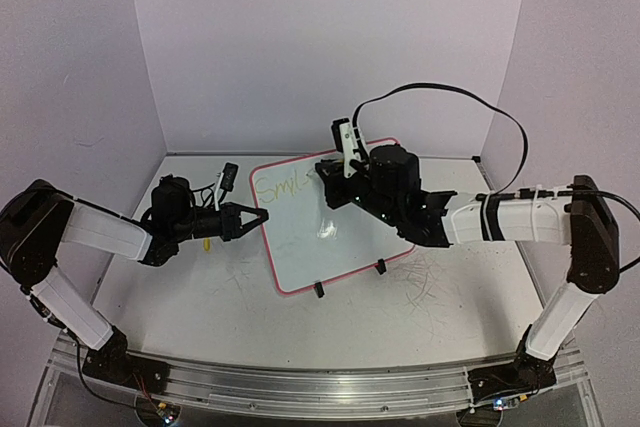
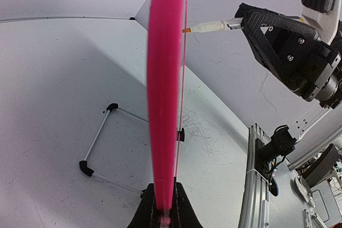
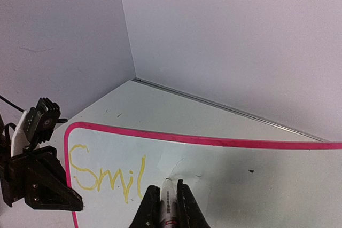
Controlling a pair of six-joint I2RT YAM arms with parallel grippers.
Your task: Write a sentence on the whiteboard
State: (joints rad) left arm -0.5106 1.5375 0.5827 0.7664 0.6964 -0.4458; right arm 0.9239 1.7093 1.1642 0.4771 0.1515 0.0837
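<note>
The whiteboard (image 1: 330, 232) with its pink frame stands tilted on the table, centre. My left gripper (image 1: 262, 217) is shut on its left edge; in the left wrist view the pink frame (image 2: 164, 105) runs edge-on up from the jaws. The sentence (image 3: 104, 174) reads "Smil" in yellow at the board's upper left (image 1: 278, 187). My right gripper (image 3: 165, 191) is shut on a white marker (image 3: 168, 198), its tip touching the board just right of the "l". The marker tip also shows in the left wrist view (image 2: 206, 26).
A yellow item (image 1: 205, 242) lies near the left arm. The board's black clip feet (image 1: 318, 290) rest on the scuffed tabletop (image 1: 430, 277). A wire stand (image 2: 101, 148) sits behind the board. Purple walls close three sides.
</note>
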